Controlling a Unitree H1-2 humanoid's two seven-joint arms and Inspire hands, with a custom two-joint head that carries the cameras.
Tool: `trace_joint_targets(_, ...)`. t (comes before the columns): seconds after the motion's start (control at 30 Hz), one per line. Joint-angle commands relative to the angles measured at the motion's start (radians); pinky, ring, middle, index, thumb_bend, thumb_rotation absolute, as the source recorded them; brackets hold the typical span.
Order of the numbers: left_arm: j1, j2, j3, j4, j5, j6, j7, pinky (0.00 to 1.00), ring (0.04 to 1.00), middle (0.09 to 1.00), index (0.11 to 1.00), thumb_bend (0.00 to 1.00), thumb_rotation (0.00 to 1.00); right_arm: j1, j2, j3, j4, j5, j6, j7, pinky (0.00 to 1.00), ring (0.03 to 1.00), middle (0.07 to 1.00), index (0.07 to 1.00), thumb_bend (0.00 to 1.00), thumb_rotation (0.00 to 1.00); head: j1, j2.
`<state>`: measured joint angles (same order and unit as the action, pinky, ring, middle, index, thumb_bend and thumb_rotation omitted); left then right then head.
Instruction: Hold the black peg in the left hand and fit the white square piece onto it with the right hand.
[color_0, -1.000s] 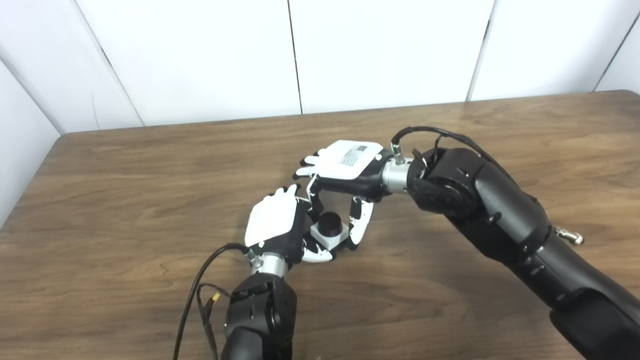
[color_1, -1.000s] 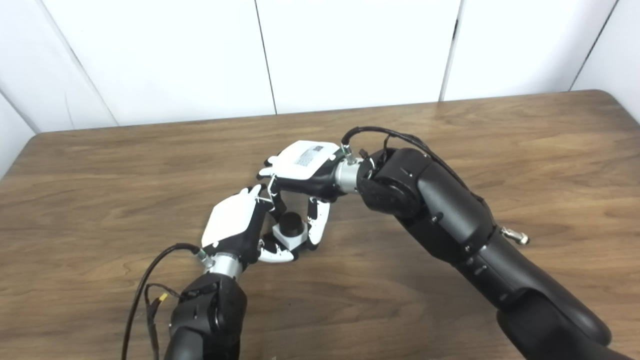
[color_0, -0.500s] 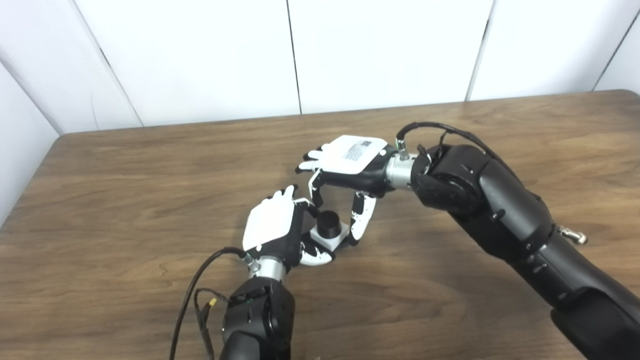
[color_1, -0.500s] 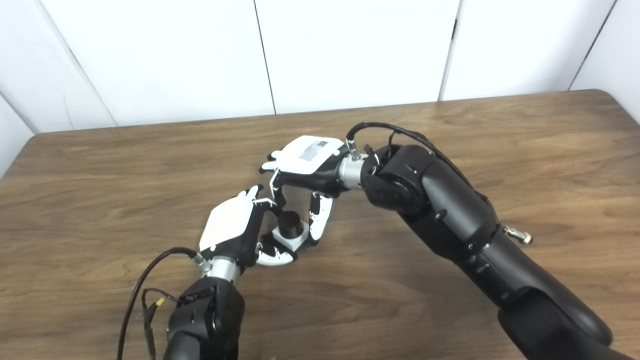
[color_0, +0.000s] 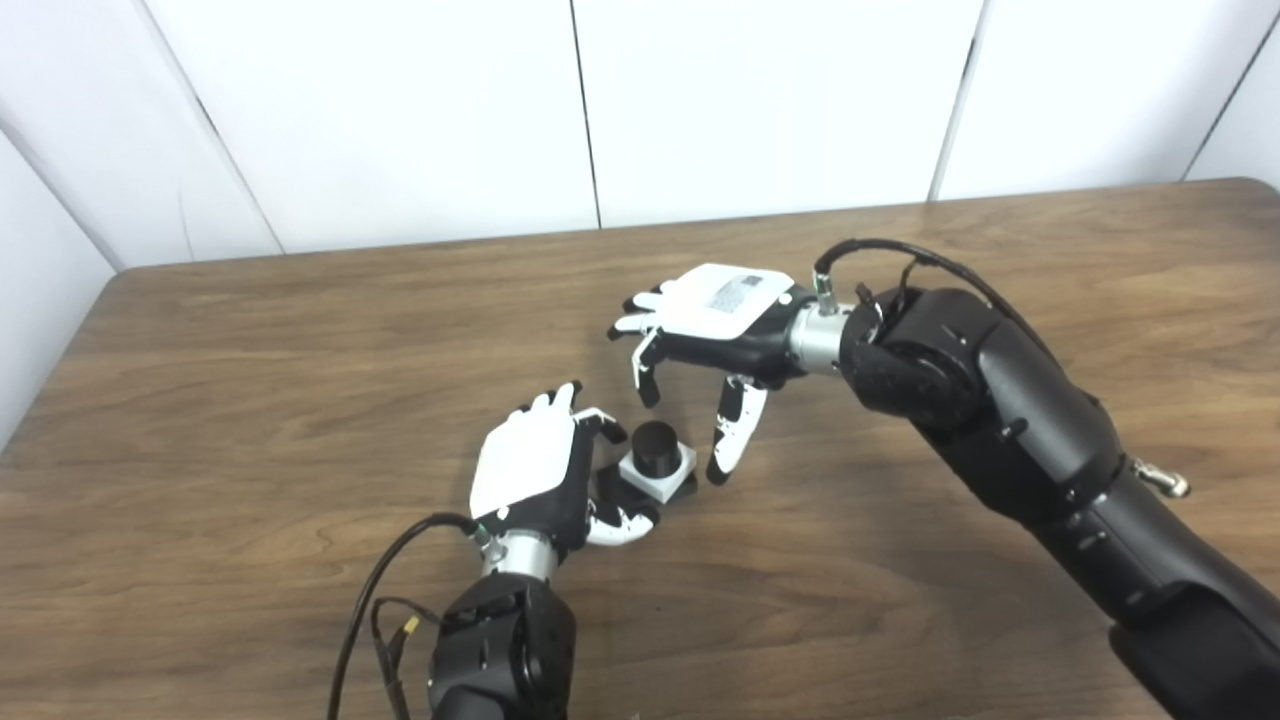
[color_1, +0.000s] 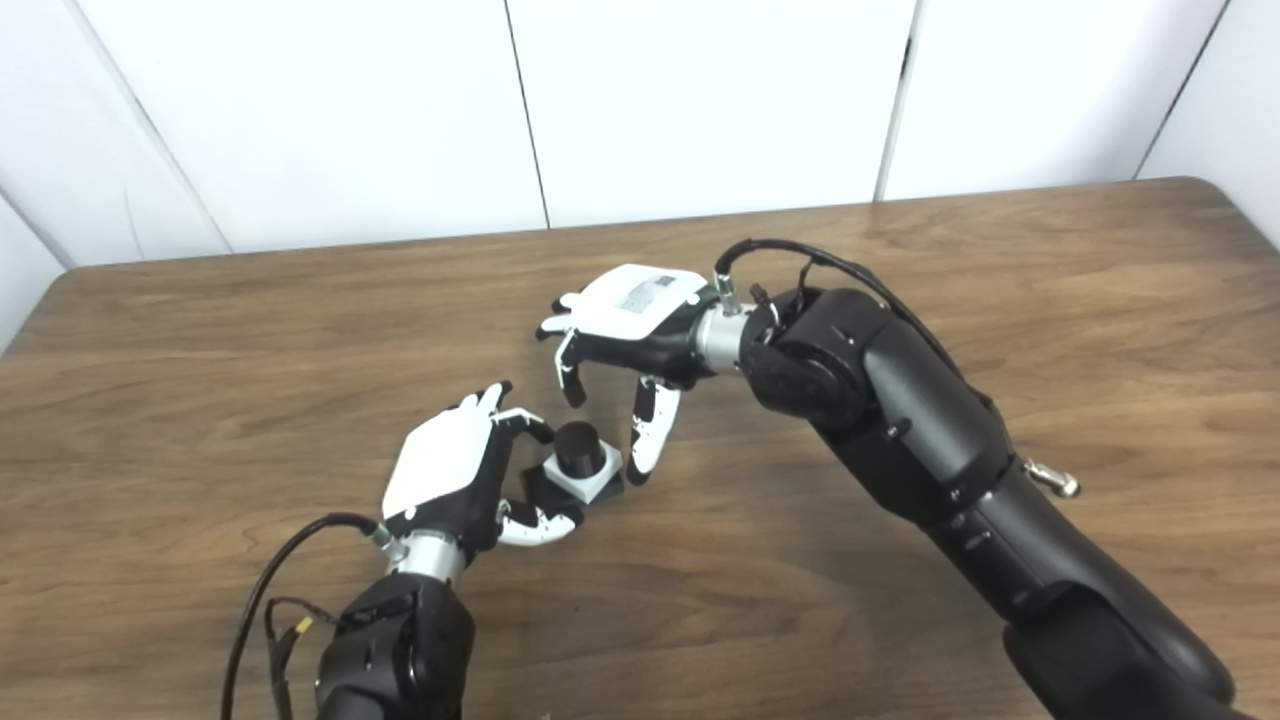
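Fingers spread and empty, the robot's white-and-black right hand (color_0: 705, 325) has lifted back toward two o'clock of the short black cylindrical peg (color_0: 655, 444), its thumb tip now just beside the white square plastic piece (color_0: 660, 475) rather than on it. The left hand (color_0: 540, 470), at nine o'clock, has also loosened: fingers curled open, near but apparently clear of the pair. Peg and square piece sit together on the brown wood-grain table (color_0: 250, 400), the peg standing up through the square, so the fit looks complete and both hands appear to be letting go. Count: one peg, one square piece, two hands.
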<state>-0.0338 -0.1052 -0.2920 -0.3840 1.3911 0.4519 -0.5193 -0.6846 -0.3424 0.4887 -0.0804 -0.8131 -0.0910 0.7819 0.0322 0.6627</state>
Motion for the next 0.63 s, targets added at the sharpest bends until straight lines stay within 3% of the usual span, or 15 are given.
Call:
trace_joint_targets(0.0,-0.013,0.005,0.008,-0.04,0.027,-0.011,0.008,1.0,1.0,1.0,0.708,0.91,0.14,-0.042,-0.011,-0.029,-0.028,0.013,0.011,-0.023,1.0,1.0,0.955,0.646,0.98,0.31,0.0,0.001)
trace_joint_targets(0.43,-0.001,0.015,0.067,-0.084,0.033,-0.008,-0.056,1.0,1.0,1.0,0.79,0.96,0.21,-0.018,-0.05,-0.084,-0.039,0.024,0.03,-0.024,1.0,1.0,0.956,0.661,0.97,0.32,-0.011,-0.003)
trace_joint_targets(0.6,0.012,0.037,0.096,-0.115,0.006,-0.022,-0.07,1.0,1.0,1.0,0.852,0.99,0.25,0.006,-0.055,-0.119,-0.056,0.032,0.089,-0.01,1.0,1.0,0.968,0.711,0.97,0.31,-0.02,-0.014)
